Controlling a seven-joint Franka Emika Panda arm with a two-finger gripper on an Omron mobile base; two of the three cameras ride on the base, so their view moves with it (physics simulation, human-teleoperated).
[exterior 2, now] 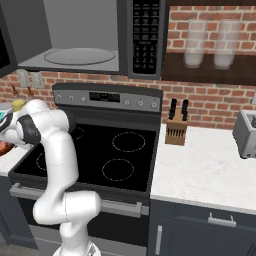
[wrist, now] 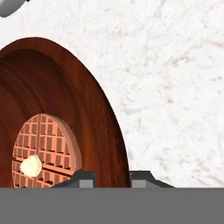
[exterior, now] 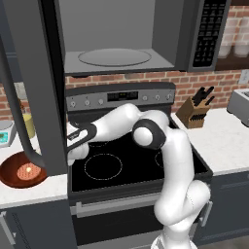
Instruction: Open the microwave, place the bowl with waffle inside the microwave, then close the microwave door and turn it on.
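**End effector gripping the bowl's rim, microwave standing open**

The microwave (exterior: 116,39) hangs above the stove (exterior: 131,160) with its cavity exposed, the round glass turntable (exterior: 114,57) lying bare on the light grey floor. The microwave door (exterior: 36,82) is swung wide toward the left, its curved bar handle (exterior: 17,121) hanging down in front of the left surface (exterior: 29,192).

The bowl (exterior: 22,170) sits on that white surface, just left of the stove, with the waffle (exterior: 27,170) lying flat inside it, a pale yellow dab at its middle. In the left base view the open door covers the bowl's right edge.

The arm reaches left across the cooktop, its hand passing behind the door. In the hand view the end effector (wrist: 112,179) looks down on the bowl's near rim: one fingertip (wrist: 85,179) lies over the bowl's inner wall beside the waffle (wrist: 43,151), the other over the speckled surface (wrist: 175,87) outside. The fingers stand apart, straddling the rim of the bowl (wrist: 100,113), with its wall clamped between them.

A knife block (exterior 2: 176,127) stands on the right surface.
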